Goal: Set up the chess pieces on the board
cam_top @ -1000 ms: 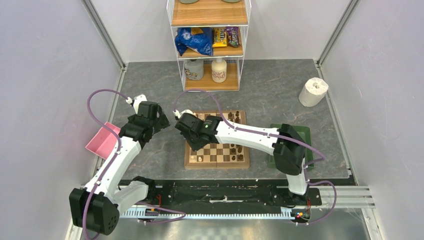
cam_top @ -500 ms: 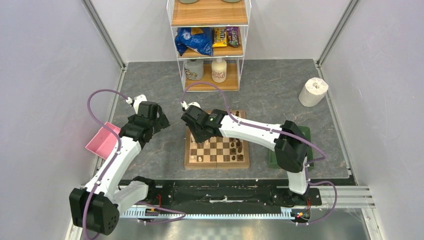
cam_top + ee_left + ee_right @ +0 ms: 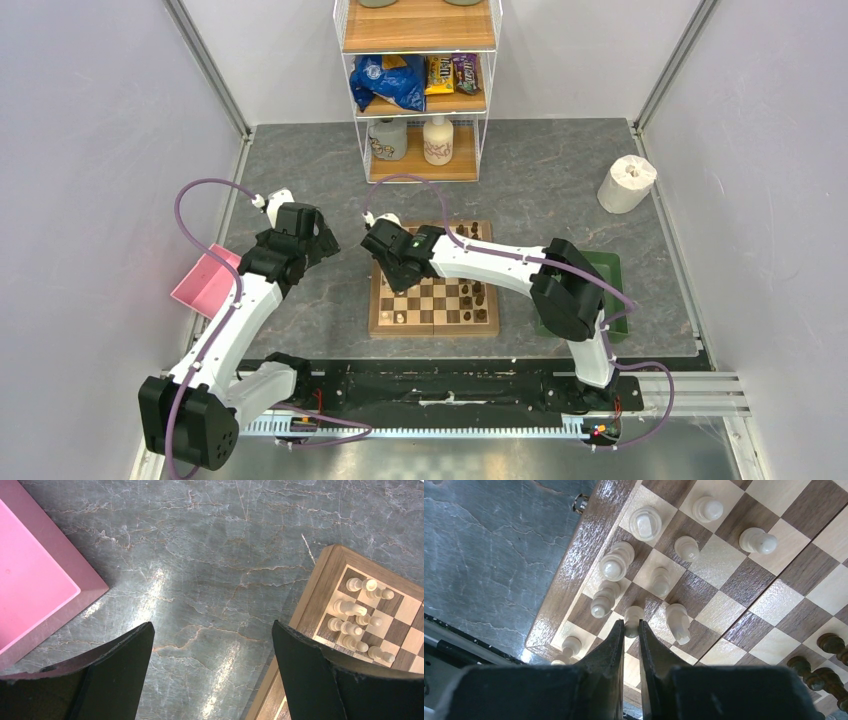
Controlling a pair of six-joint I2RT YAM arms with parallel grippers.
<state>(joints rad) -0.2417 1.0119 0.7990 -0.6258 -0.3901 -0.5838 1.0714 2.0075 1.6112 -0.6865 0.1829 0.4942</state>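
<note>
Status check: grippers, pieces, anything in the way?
Left gripper open over the table beside the board. Right gripper shut and empty above a cream piece at the board's corner. Neighbouring cream pieces close on both sides.

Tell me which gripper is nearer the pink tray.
Left. The left gripper hangs beside the pink tray; the right gripper is over the board, shut and empty.

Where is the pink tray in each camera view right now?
Top external: pink tray at far left, mid-height, partly under the left arm.
Left wrist: fills the upper left corner.
Right wrist: not in it.
Shared landmark: the chessboard, whose wooden border also shows at the right in the left wrist view and at centre left in the right wrist view.
</note>
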